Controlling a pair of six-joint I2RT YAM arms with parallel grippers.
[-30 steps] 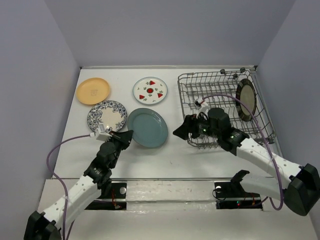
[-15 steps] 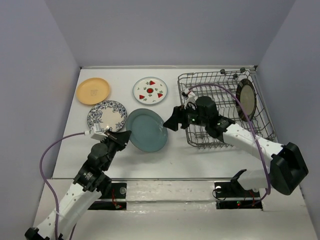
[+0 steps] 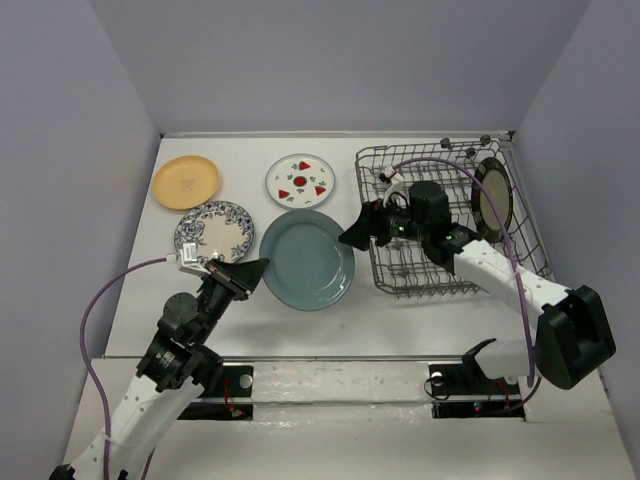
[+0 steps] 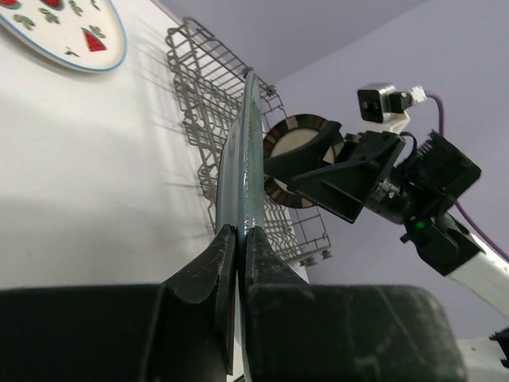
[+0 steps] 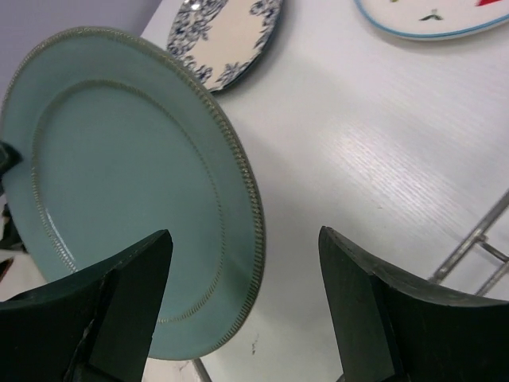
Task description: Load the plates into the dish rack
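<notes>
Progress stands at one plate of five: the brown-rimmed plate point(image 3: 492, 197) stands on edge among the tines at the far right of the dish rack point(image 3: 440, 158), beyond the right claw point(image 3: 354, 233). The teal plate point(image 3: 307, 259) looks to be mid-handover: the left claw point(image 3: 256, 267) is pinched tight on its near-left rim and holds it tilted up, while the right claw's jaws are spread wide at the plate's opposite edge, gripping nothing. Beyond the left claw, the floral plate point(image 3: 212, 230), orange plate point(image 3: 186, 182) and fruit plate point(image 3: 300, 181) lie flat on the table point(image 3: 400, 320), not yet loaded
</notes>
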